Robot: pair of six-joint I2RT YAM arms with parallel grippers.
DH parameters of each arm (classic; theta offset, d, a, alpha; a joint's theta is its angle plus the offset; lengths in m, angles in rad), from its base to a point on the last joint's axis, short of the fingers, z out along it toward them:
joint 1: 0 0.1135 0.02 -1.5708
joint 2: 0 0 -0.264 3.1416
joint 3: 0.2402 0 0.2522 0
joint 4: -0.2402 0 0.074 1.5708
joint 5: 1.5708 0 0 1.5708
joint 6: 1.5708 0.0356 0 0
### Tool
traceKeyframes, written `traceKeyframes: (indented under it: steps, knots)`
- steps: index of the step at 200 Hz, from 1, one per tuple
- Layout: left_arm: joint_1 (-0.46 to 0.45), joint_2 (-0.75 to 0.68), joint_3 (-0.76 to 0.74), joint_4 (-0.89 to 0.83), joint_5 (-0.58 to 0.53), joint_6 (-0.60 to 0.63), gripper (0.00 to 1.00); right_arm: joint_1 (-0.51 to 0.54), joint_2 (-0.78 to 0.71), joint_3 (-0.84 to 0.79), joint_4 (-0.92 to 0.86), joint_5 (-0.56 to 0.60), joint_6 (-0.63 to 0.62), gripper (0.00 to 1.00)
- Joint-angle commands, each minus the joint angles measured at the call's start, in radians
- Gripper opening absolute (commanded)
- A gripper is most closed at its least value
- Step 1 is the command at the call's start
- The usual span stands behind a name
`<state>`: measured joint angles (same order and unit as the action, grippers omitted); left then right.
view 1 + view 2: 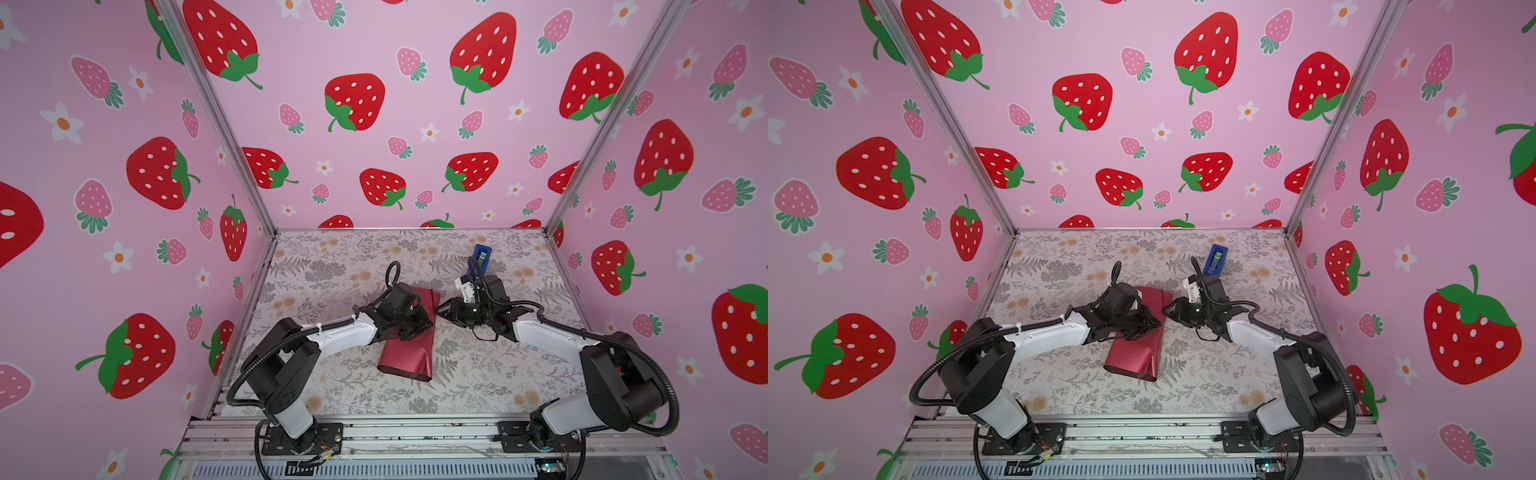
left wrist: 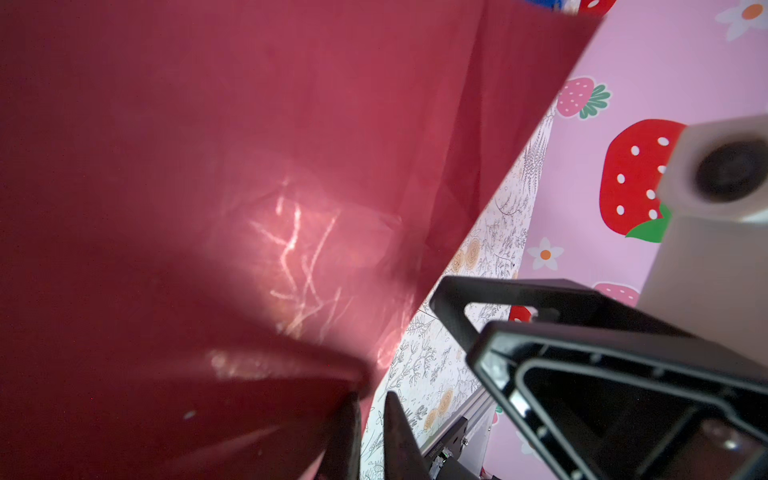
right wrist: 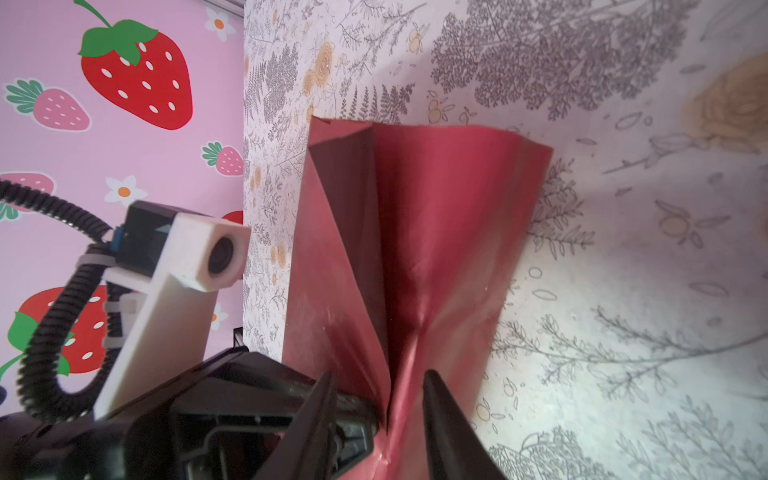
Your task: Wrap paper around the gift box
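Paper (image 1: 406, 357) lies at lower centre in both top views, folded into a loose sleeve; the gift box is hidden, presumably inside. It looks thin, light and crease-prone: take it by an edge or fold. Right gripper (image 3: 380, 374) fingers spread astride a pinched ridge. Left gripper (image 2: 372, 395) fingers nearly together at its edge; grip unclear.

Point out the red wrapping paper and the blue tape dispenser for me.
paper (image 1: 407, 359): in a top view, on its flared near end.
tape dispenser (image 1: 1216, 260): in a top view, on the middle of its body.
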<state>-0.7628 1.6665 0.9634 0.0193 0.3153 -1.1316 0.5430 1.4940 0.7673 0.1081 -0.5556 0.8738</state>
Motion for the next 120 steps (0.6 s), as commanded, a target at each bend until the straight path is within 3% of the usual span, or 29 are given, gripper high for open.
traceKeyframes:
  steps: [1, 71, 120]
  knots:
    - [0.001, 0.01, -0.037, -0.111, -0.01, -0.016, 0.15, 0.0, 0.041, 0.059, -0.035, 0.016, -0.052, 0.37]
    - [0.002, 0.01, -0.037, -0.113, -0.01, -0.017, 0.15, 0.0, 0.117, 0.118, -0.064, 0.022, -0.11, 0.27]
    - [0.003, 0.009, -0.036, -0.114, -0.013, -0.017, 0.15, 0.0, 0.124, 0.134, -0.07, 0.027, -0.127, 0.15]
